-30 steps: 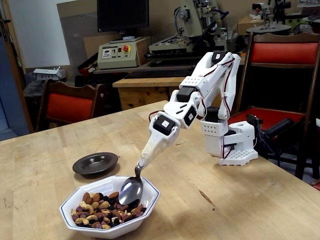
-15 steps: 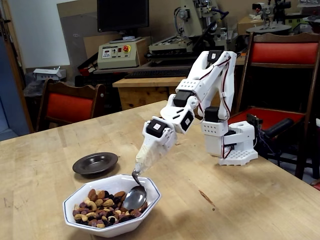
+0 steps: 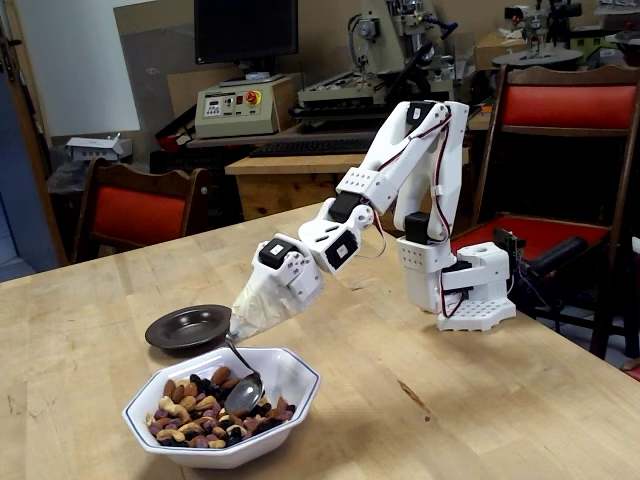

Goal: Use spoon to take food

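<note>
1. Your one spoon (image 3: pixel 242 389) sits with its silver bowl down in the food (image 3: pixel 207 412), tilted, at the right side of the pile; its thin handle rises up and left into the beige wrap.
2. The food is a single heap of tan, reddish-brown and black pieces; they are too small and crowded for you to count.
3. One white octagonal bowl (image 3: pixel 290 374) with a dark rim line holds that heap, and it stands on the counter (image 3: pixel 480 400) near the front edge of the fixed view.
4. The end effector (image 3: pixel 262 303) is covered in beige tape, so you cannot see its fingers or tell whether they are clenched; the spoon's handle disappears into the tip of that wrap.
5. One dark round dish (image 3: pixel 190 327) lies just behind the bowl to the left, partly hidden by the taped end effector.
6. You have one white arm (image 3: pixel 385 175), folded forward from its base (image 3: pixel 468 290) at the right of the counter.
7. Two red-cushioned chairs stand behind the counter: one at left (image 3: pixel 135 212), one at right (image 3: pixel 565 105), the latter cut off by the picture's edge.
8. One dark monitor (image 3: pixel 245 30) sits at the back, its top cut off.
</note>
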Robot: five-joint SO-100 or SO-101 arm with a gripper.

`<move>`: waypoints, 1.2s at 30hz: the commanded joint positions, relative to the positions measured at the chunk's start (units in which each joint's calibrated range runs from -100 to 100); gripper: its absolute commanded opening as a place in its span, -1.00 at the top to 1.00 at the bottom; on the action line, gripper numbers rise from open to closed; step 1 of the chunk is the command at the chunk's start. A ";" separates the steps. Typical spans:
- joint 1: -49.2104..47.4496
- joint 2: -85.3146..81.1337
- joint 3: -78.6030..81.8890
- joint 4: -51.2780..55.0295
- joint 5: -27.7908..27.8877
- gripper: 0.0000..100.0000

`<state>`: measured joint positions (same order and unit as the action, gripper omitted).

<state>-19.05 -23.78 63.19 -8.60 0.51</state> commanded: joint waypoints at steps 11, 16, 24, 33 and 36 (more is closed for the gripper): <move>-0.36 11.15 -0.27 -13.77 -0.49 0.92; -0.88 11.50 0.61 -21.52 -0.59 0.92; -0.29 10.90 9.02 -36.94 -0.59 0.92; -0.29 10.81 17.34 -58.99 -0.20 0.92; -0.21 11.50 17.69 -63.18 -0.20 0.92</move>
<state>-19.78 -11.85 81.30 -65.21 0.37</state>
